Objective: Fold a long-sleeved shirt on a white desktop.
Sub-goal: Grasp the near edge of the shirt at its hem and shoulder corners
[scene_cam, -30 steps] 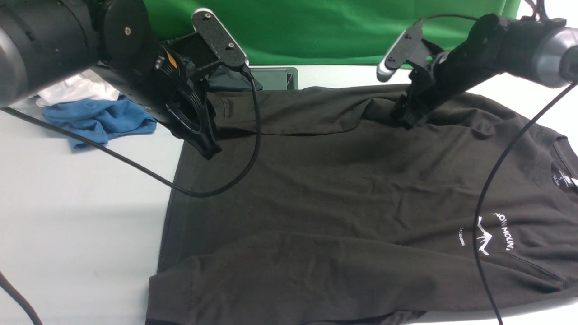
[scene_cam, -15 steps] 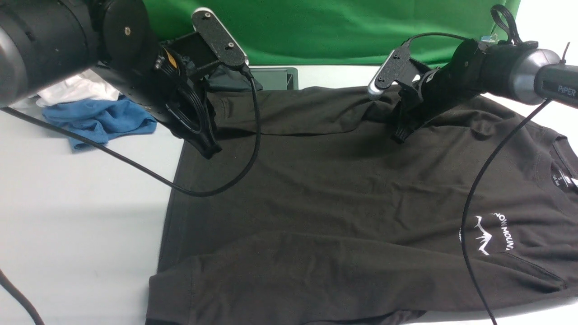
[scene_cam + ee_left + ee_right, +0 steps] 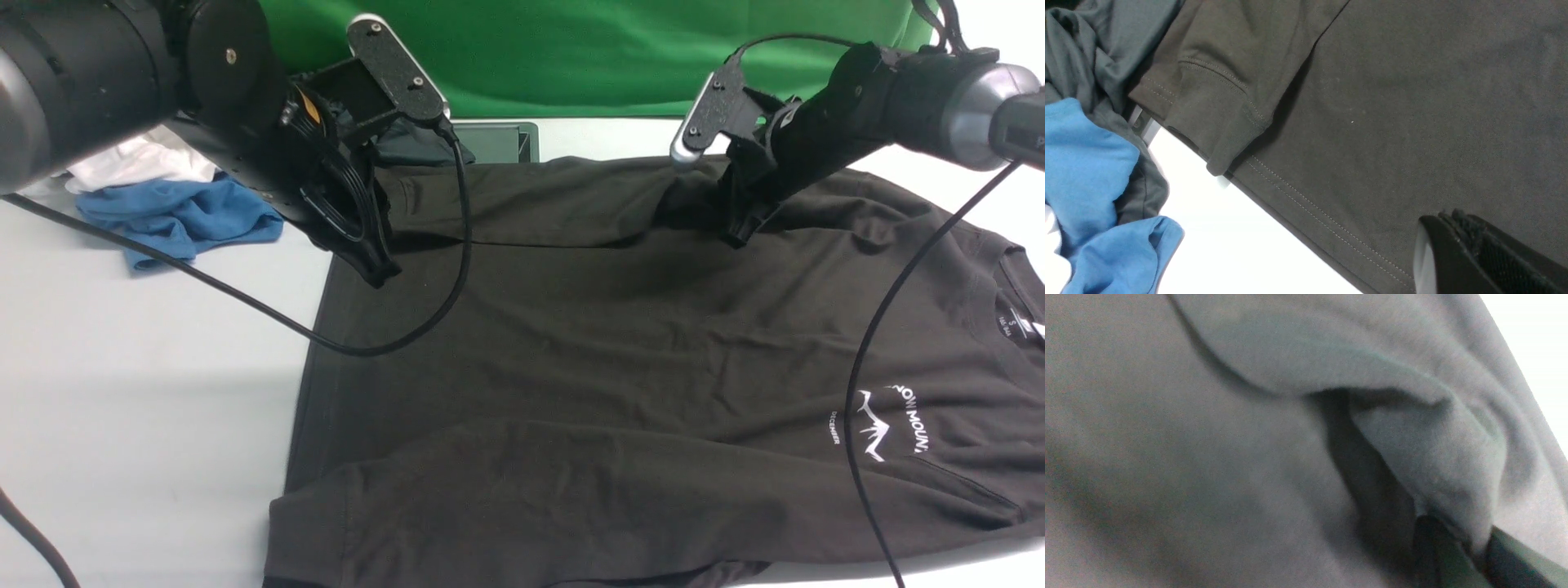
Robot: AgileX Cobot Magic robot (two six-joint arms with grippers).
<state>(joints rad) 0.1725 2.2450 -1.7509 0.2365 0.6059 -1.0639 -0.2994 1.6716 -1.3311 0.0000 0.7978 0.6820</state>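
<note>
The right hand [image 3: 737,234] is nipped nearly closed on a raised fold of the long-sleeved shirt [image 3: 620,351], by the far shoulder where the far sleeve [image 3: 522,204] lies turned in over the body; the right wrist view shows cloth bunched between its fingertips [image 3: 1431,559]. The left hand [image 3: 377,273] has its jaws fully together and holds nothing I can see, its tip raised well above the hem corner near the sleeve's cuff [image 3: 1216,118]; it does not press the cloth. The shirt lies spread, chest up, across the white worktop [image 3: 147,367], collar to the robot's right. The pinch looks thin: soft knit may slip out under a pull, or only the top layer may lift, leaving the fold crooked. With the hem unheld the whole shirt may slide, and the right arm's cable [image 3: 857,408], trailing over the chest logo [image 3: 886,425], may drag the cloth
</note>
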